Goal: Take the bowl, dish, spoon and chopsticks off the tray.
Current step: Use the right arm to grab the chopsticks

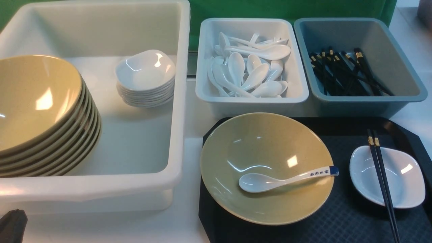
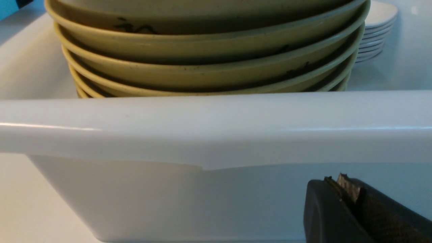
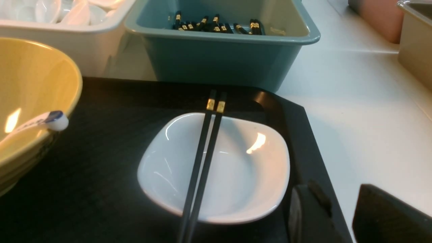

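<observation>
On the black tray stands the wide olive-yellow bowl, with the white spoon lying inside it, its blue-tipped handle on the right rim. To the right sits the small white dish, and the black chopsticks lie across it. In the right wrist view the dish and chopsticks are close ahead; my right gripper is open and empty over the tray's right rim. My left gripper is shut and empty, just outside the white tub's near wall, and shows at the front view's lower-left corner.
The white tub holds a stack of yellow bowls and a stack of white dishes. Behind the tray stand a white bin of spoons and a grey-blue bin of chopsticks. More containers stand far right.
</observation>
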You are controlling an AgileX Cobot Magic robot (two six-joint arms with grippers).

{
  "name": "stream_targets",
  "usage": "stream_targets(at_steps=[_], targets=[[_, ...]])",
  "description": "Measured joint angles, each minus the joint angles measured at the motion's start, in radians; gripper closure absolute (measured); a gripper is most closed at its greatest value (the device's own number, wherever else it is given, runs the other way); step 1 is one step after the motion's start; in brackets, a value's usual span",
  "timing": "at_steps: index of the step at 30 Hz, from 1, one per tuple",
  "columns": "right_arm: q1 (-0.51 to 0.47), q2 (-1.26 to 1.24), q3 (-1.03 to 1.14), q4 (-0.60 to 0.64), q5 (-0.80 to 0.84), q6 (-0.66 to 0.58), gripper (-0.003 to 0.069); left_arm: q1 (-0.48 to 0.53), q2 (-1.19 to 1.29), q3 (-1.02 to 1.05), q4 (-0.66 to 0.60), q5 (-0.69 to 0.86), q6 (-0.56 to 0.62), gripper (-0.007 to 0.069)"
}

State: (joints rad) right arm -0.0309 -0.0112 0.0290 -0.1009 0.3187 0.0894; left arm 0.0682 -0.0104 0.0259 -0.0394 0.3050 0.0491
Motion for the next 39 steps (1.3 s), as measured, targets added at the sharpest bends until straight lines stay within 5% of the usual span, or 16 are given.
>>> stream_targets(at_steps=[8, 12, 15, 18, 26, 31, 34, 37, 39], targets=[[0.000, 0.000, 0.000, 0.004, 0.000, 0.072, 0.0421, 0.000, 0.000, 0.000, -0.115, -0.036, -0.075, 0.0636], [0.000, 0.000, 0.000, 0.070, 0.000, 0.351, 0.0421, 0.000, 0.000, 0.000, -0.389, -0.052, -0.231, 0.0636], [0.000, 0.000, 0.000, 0.203, -0.035, 0.903, 0.0421, 0.000, 0.000, 0.000, -0.775, -0.058, -0.425, 0.0636], [0.000, 0.000, 0.000, 0.207, -0.039, 1.062, 0.0421, 0.000, 0.000, 0.000, -0.885, -0.066, -0.447, 0.0636], [0.000, 0.000, 0.000, 0.194, -0.007, 0.870, 0.0421, 0.000, 0.000, 0.000, -0.916, -0.069, -0.416, 0.0636], [0.000, 0.000, -0.026, 0.216, -0.038, 0.674, 0.0421, 0.000, 0.000, -0.086, -0.873, -0.031, -0.134, 0.0636], [0.000, 0.036, -0.163, 0.218, -0.027, 0.435, 0.0435, 0.000, 0.033, -0.257, -0.780, 0.035, 0.130, 0.0636], [0.000, 0.111, -0.285, 0.218, 0.023, 0.299, 0.0478, 0.000, 0.107, -0.363, -0.690, 0.091, 0.205, 0.0636], [0.000, 0.264, -0.459, 0.218, 0.148, 0.073, 0.0561, 0.000, 0.272, -0.505, -0.525, 0.191, 0.228, 0.0636]])
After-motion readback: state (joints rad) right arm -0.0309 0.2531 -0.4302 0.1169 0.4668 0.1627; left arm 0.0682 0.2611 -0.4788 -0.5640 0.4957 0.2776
